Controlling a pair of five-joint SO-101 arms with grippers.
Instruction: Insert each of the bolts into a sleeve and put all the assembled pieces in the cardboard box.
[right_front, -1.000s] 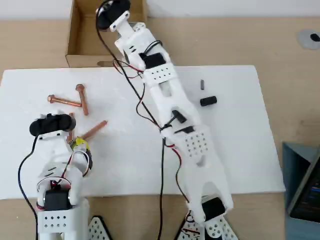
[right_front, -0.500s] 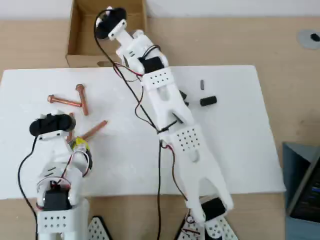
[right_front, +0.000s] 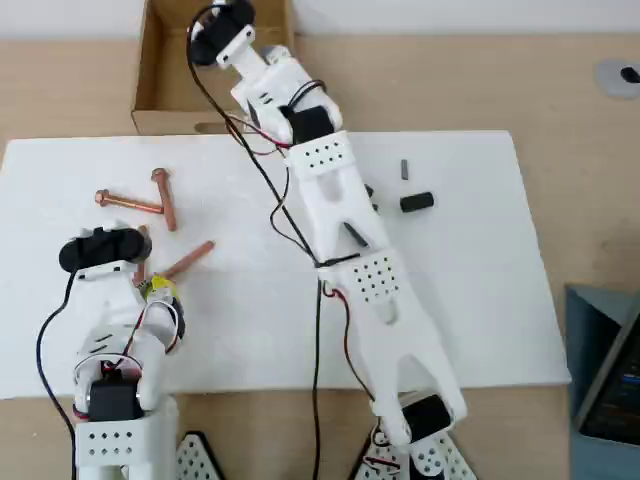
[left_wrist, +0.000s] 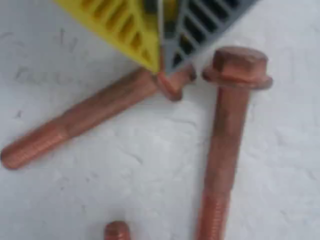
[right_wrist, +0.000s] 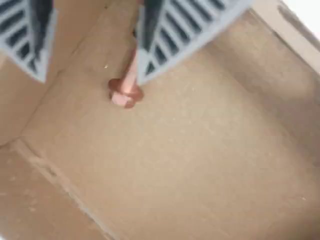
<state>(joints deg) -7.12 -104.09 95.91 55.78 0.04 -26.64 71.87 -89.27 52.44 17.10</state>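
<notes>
Presently we are judging the rigid, slick bolt (left_wrist: 90, 112) best pinched mid-shank, with the left gripper (left_wrist: 160, 70) closed at its head and the right gripper (right_wrist: 90, 70) gaping wide.

The right fingers (right_wrist: 190, 25) hide the far end of the bolt (right_wrist: 123, 94).

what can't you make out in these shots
Boxed bolt: sleeved or not; right wrist view, a finger covers its shank.
Box contents: high view, right arm over them.
Third bolt: left wrist view, cut off by the edge.
Dark piece: high view, half under the arm.
</notes>
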